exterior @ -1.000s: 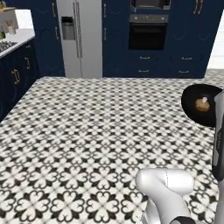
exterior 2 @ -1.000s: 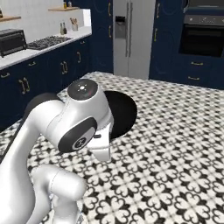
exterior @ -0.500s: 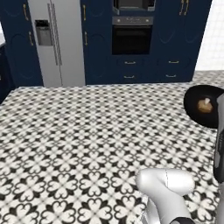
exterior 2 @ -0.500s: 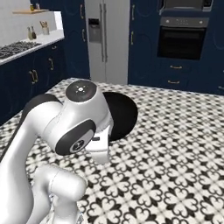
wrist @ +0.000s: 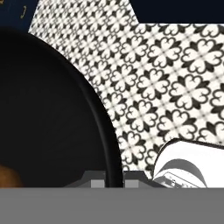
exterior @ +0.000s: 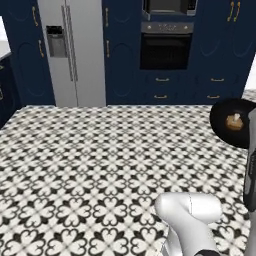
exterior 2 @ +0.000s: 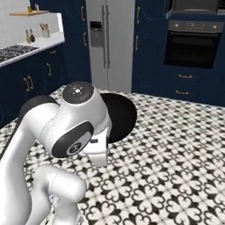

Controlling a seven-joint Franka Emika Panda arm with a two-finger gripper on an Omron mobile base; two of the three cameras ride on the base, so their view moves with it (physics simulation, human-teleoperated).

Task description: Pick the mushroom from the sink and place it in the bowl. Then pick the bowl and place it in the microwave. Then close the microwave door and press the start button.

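Hand view shows the pincer (wrist: 114, 178) clamped on the rim of the black bowl (wrist: 48, 113), one grey tip on each side of the rim at the bottom of the picture. The bowl's dark inside takes up the left half, and a tan-brown patch at the lower left edge is part of the mushroom (wrist: 8, 176) lying in it. Beyond the rim runs the black-and-white patterned floor (wrist: 166, 83).

Left base view has the bowl (exterior: 231, 121) held up in the air at the right edge, above the floor, with the mushroom (exterior: 234, 121) sitting in its middle, pale stem up. Behind stand a silver refrigerator (exterior: 72, 50), navy cabinets (exterior: 122, 55) and a built-in oven (exterior: 166, 50), with the microwave (exterior: 170, 7) just above the oven at the top edge.

Right base view shows the bowl (exterior 2: 122, 115) partly hidden behind the arm's big white joint, and a counter (exterior 2: 30, 46) with a stovetop at the left.
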